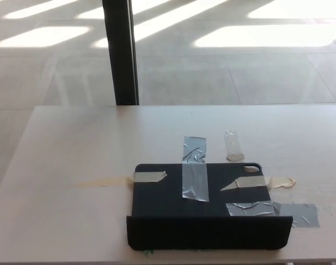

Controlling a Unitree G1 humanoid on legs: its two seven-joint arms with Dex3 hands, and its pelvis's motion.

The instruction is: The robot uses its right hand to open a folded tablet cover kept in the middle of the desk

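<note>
Lab-like test space: pale desk (pixel 74 149), tape strips (pixel 195 174), bare tiled floor (pixel 223 61)
</note>
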